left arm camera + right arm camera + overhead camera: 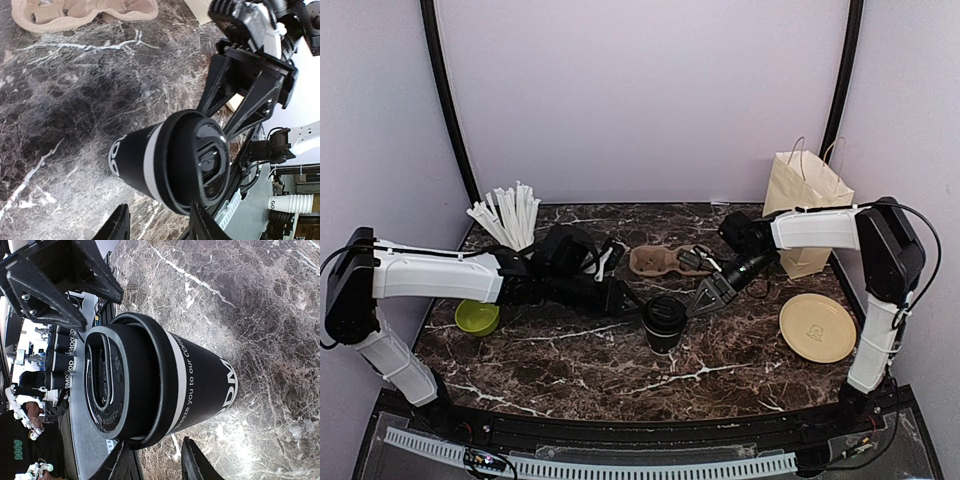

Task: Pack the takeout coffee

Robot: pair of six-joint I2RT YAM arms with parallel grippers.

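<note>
The takeout coffee [664, 325], a black cup with a white band and a black lid, stands upright on the marble table [570, 370], near the middle. My left gripper [626, 300] sits just left of it, jaws apart with nothing between them. In the left wrist view the cup [142, 160] lies just beyond my left gripper [162, 227]. My right gripper [700, 300] is close on the cup's right, also open and empty. In the right wrist view the cup [200, 375] fills the frame ahead of my right gripper [160, 465].
A brown pulp cup carrier [655, 262] lies behind the cup. A paper bag [805, 205] stands at the back right, with a tan plate [817, 327] in front of it. White straws [510, 215] and a lime-green bowl [477, 317] are at the left.
</note>
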